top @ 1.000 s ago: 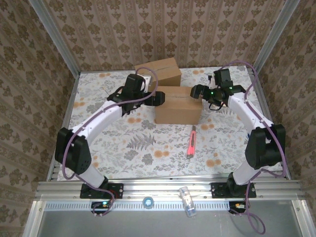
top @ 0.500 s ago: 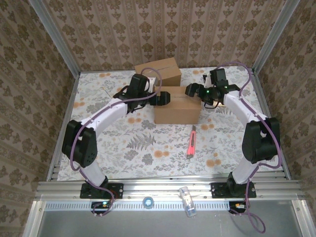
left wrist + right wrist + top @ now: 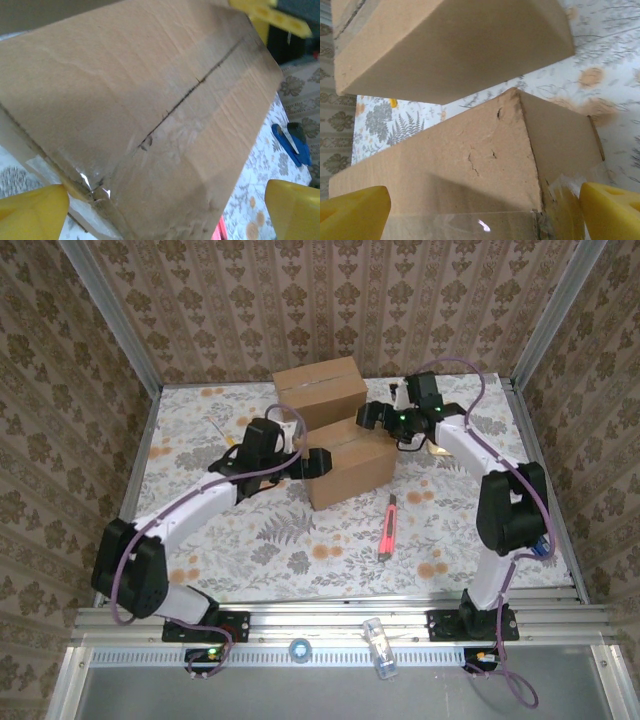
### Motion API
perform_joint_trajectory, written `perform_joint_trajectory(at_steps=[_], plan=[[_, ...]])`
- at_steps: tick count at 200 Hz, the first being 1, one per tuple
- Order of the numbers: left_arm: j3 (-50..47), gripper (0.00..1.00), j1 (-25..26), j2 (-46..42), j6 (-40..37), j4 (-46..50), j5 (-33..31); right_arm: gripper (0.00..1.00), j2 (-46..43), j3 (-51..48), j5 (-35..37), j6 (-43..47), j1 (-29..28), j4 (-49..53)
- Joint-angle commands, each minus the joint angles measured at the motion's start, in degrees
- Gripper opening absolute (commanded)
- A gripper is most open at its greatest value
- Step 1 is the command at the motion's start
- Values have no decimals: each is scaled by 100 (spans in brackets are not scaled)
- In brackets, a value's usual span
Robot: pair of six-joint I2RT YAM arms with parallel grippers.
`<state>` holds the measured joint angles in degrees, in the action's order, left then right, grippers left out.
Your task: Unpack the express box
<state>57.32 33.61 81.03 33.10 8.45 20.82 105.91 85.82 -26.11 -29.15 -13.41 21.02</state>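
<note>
The taped express box [image 3: 352,465] sits skewed mid-surface [image 3: 250,540], before a second box [image 3: 320,388], with the left gripper [image 3: 320,462] at its left end and the right gripper [image 3: 366,418] at its far corner, both spread wide and clamping nothing, turning it.
</note>
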Motion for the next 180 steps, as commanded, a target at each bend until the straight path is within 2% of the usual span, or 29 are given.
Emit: perform_joint_trajectory(at_steps=[1,55,91,142,163,180], plan=[[-205,100,261,-591,101,129,114,97,337,432,-1051,-108,-484,16],[-519,100,340,-1767,-255,1625,-669,100,725,899,-796,-306,-797,156],[-133,100,339,-2189,-697,2747,-1122,100,636,1280,102,-174,-773,770],[748,100,339,-2099,-1271,4085,-1865,100,208,1437,1141,5,-708,1405],[1165,100,288,-1940,-1538,4276,-2372,100,-207,1080,1480,-72,-716,1470],[1497,100,97,-1606,-1783,4196,-2386,100,-652,653,1785,-264,-739,1474]])
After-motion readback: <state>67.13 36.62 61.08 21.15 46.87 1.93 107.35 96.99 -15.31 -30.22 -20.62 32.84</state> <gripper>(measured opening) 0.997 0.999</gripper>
